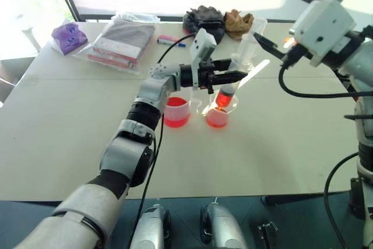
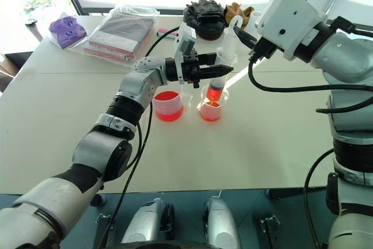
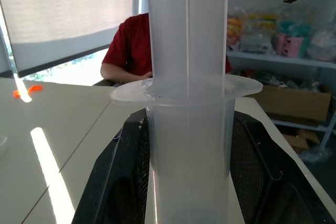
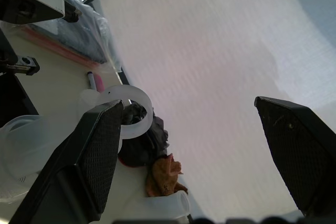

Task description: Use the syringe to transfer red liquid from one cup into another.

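Your left gripper (image 2: 217,72) is clamping the syringe (image 2: 221,71) upright, its tip dipping into the smaller cup (image 2: 211,106) of red liquid (image 2: 210,111). Your right gripper (image 2: 247,33) is hovering beside the plunger (image 2: 233,30), jaws standing wide apart.

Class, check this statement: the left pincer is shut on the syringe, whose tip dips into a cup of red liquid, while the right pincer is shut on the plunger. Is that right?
One detail is wrong. The right pincer is open, not shut on the plunger; the right wrist view shows its fingers wide apart. The left pincer is indeed shut on the syringe, tip in the cup of red liquid.
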